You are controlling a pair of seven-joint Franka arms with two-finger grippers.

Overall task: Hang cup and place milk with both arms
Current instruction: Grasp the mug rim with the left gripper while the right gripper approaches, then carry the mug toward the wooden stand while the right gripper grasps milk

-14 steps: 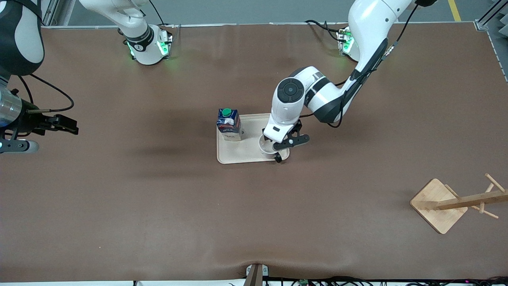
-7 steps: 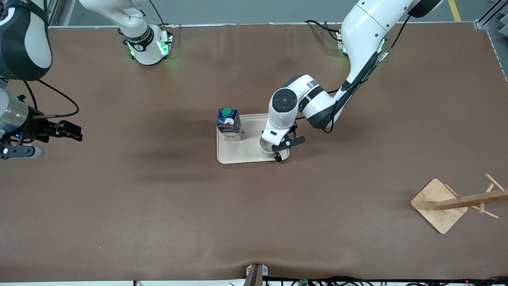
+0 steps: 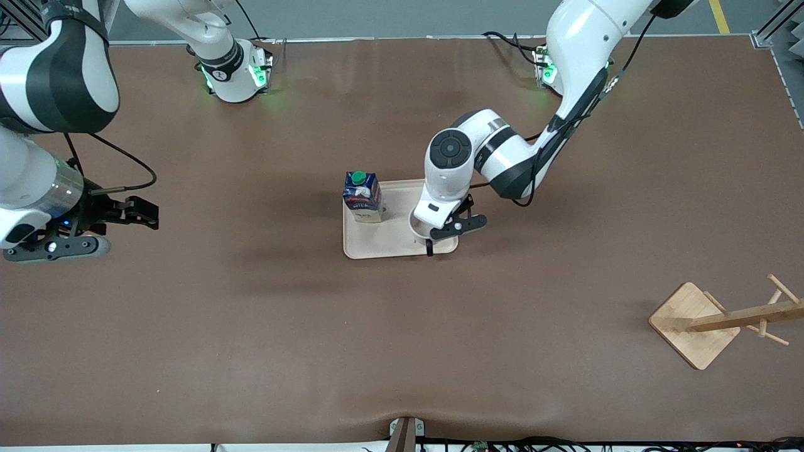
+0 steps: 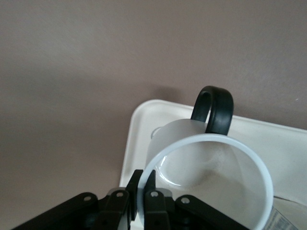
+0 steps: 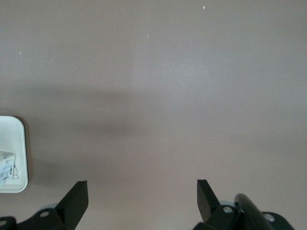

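The white cup (image 3: 414,227) with a black loop handle (image 3: 429,248) is at the tray's (image 3: 389,242) corner nearest the left arm, mostly hidden under the left hand. My left gripper (image 3: 428,237) is shut on the cup's rim. In the left wrist view, one finger is inside and one outside the cup (image 4: 211,158), about a quarter of the way round the rim from its handle (image 4: 216,108). The dark blue milk carton (image 3: 362,196) with a green cap stands upright on the tray. My right gripper (image 3: 146,214) is open and empty over bare table toward the right arm's end, its fingertips (image 5: 79,191) wide apart.
A wooden cup rack (image 3: 710,320) with pegs stands toward the left arm's end, nearer the front camera. The tray's corner (image 5: 17,129) shows at the edge of the right wrist view. The table is covered with a brown mat (image 3: 251,326).
My right arm has moved toward the tray. My left hand has shifted a little with the cup, whose handle has moved slightly toward the right arm's end.
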